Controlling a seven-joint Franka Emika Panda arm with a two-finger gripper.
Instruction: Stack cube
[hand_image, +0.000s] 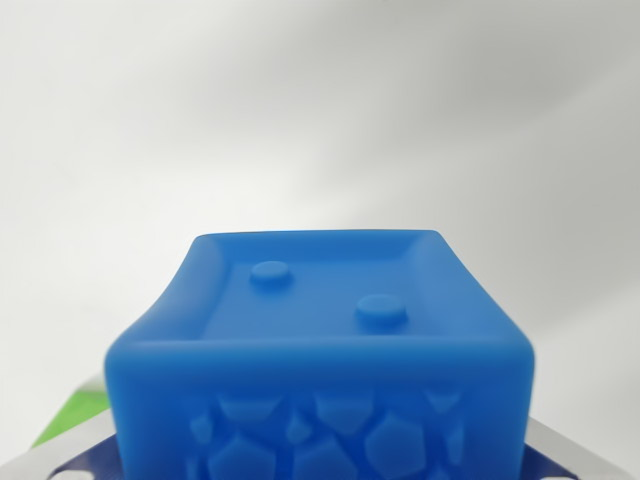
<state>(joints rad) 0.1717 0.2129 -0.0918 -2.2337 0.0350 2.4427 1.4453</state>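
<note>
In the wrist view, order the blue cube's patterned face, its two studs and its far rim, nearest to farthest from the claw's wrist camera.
The claw is only partly in view, so this ranks from the camera.
1. The patterned face, lowest, facing the camera.
2. The right stud, on the recessed top.
3. The left stud, farther back.
4. The far rim, behind both.

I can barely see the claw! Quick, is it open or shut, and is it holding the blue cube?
Gripper: shut on the blue cube, holding it; its fingers are at the lower corners of the wrist view. The blue cube fills the lower frame.
</note>
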